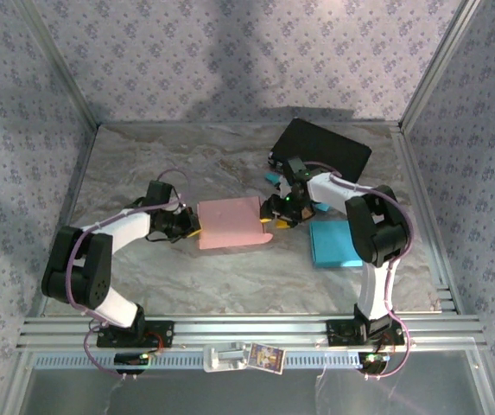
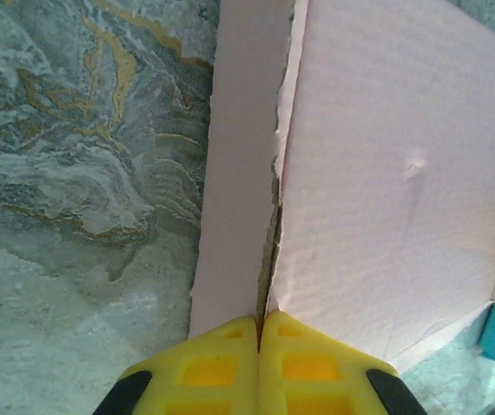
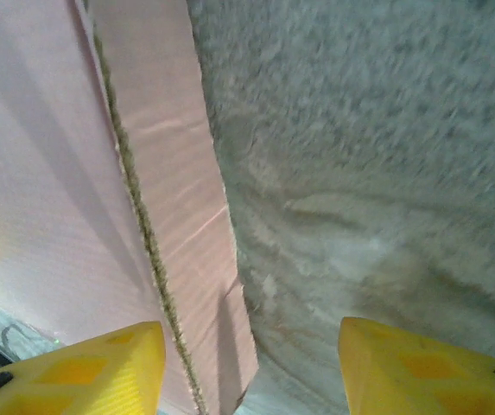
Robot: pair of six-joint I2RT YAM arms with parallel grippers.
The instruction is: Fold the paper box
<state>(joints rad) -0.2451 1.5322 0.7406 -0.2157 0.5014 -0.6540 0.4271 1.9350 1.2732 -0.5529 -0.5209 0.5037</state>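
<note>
One pink box (image 1: pixel 229 223) lies flat in the middle of the table (image 1: pixel 143 173), between the two grippers. The left gripper (image 1: pixel 192 229) is at its left edge, yellow fingers (image 2: pixel 221 367) pressed together on the cardboard edge. The right gripper (image 1: pixel 272 220) is at the right edge, jaws wide with the cardboard edge between them. Right of the box lies one blue pad (image 1: pixel 333 244). Behind it are one small teal piece (image 1: pixel 271 178) and one black slab (image 1: pixel 320 149).
</note>
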